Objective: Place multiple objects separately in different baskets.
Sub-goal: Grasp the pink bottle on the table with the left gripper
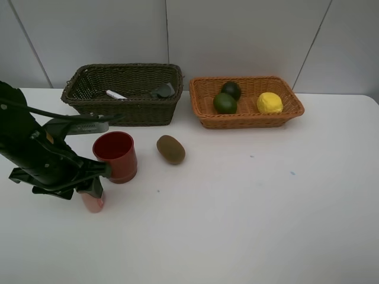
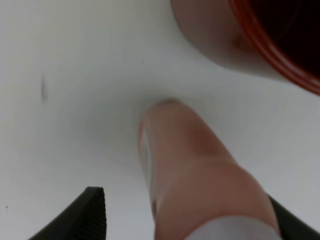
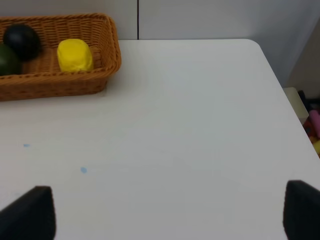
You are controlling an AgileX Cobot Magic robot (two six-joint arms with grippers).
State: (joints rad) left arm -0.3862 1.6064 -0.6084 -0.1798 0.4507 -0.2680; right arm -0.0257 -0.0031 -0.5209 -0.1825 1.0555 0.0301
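Note:
The pink spray bottle [image 1: 93, 200] stands on the table beside the red cup [image 1: 115, 155]. My left gripper [image 1: 89, 188] is open around it. In the left wrist view the bottle [image 2: 195, 160] sits between the fingers [image 2: 87, 215], with a gap on one side. The brown kiwi [image 1: 170, 149] lies right of the cup. The dark basket [image 1: 121, 110] holds the white marker [image 1: 116, 94] and the dark grey bottle [image 1: 163, 90]. The orange basket [image 1: 249, 120] holds the mangosteen [image 1: 231, 90], lime [image 1: 225, 103] and lemon [image 1: 269, 103]. My right gripper [image 3: 167, 215] is open and empty over bare table.
The white table [image 1: 266, 201] stretches to the right and front. Its right edge and rounded corner [image 3: 260, 47] show in the right wrist view, with clutter on the floor beyond. A grey wall stands behind the baskets.

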